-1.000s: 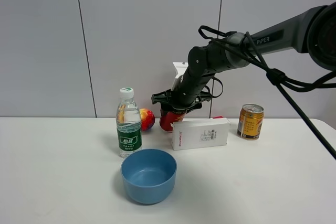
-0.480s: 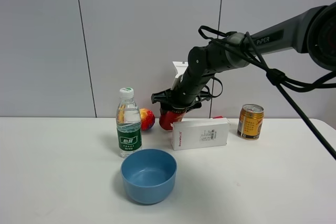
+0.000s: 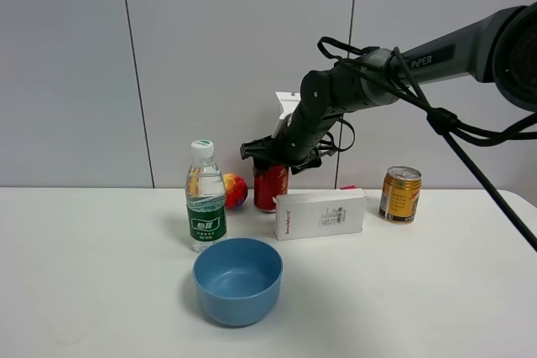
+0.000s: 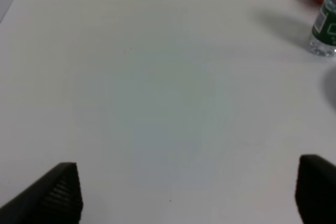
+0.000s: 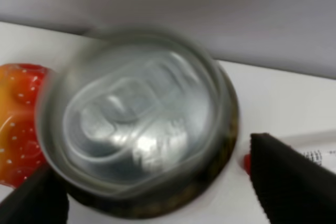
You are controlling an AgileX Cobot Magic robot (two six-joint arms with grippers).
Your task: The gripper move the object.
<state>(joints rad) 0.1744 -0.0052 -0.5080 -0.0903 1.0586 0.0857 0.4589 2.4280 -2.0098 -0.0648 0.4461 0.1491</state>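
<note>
step: likely set-down | right gripper (image 3: 270, 161) straddles upright red can (image 3: 270, 190), jaws apparently spread (blurred) | next: lift clear without tipping

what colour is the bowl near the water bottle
The bowl is plain light blue, clearest in the exterior high view.

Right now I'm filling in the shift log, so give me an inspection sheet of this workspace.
Surface: white table, no spills seen.
Job's things: red can upright behind the white box, beside the red-yellow ball.
Clutter: water bottle, blue bowl, gold can.
Grippers: right end effector over the red can's lid, fingers flanking it, grip unclear; left end effector open above the table.
Cables: black cables loop along the right arm.
Surroundings: grey panelled wall; nothing else seen.
</note>
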